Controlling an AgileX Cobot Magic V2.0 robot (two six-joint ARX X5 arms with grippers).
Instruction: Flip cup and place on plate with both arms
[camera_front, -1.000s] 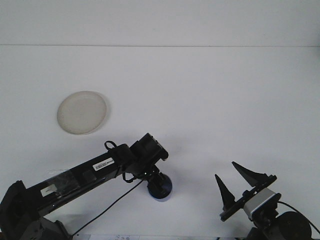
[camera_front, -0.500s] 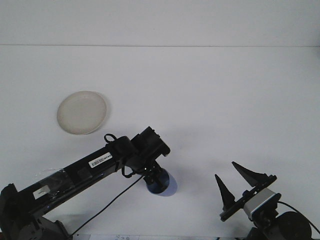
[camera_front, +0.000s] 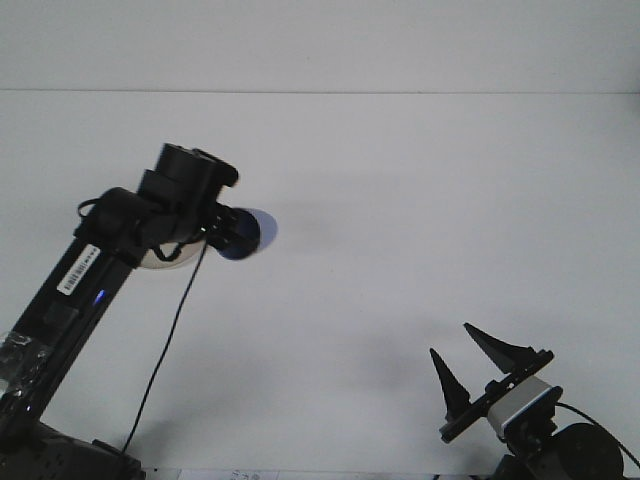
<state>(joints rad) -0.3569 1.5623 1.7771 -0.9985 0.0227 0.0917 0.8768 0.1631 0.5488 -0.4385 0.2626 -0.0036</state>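
1. Front view, writing first: a white sticker (camera_front: 76, 270) with a dark barcode-like print sits on the left arm (camera_front: 60, 300), but its characters are too small to read. A small blue light (camera_front: 98, 296) glows on the same link just below it.

2. The left gripper (camera_front: 228, 232) is raised over the table (camera_front: 420, 200) and clenched on the blue cup (camera_front: 247, 234). The cup lies tilted on its side, its pale blue outer wall showing on the right.

3. The plate (camera_front: 165, 257) is almost wholly hidden behind the left wrist; only a pale sliver of its rim shows under the arm, just left of the cup. Whether the cup hangs over the plate or beside it cannot be told.

4. The left gripper's fingertips merge with the dark cup and are hard to separate.

5. The right gripper (camera_front: 470, 365) waits near the bottom right corner, its two black pointed fingers spread apart and grasping nothing. Its base is cut off by the lower edge.

6. A black cable (camera_front: 165, 345) hangs from the left wrist down to the bottom edge.
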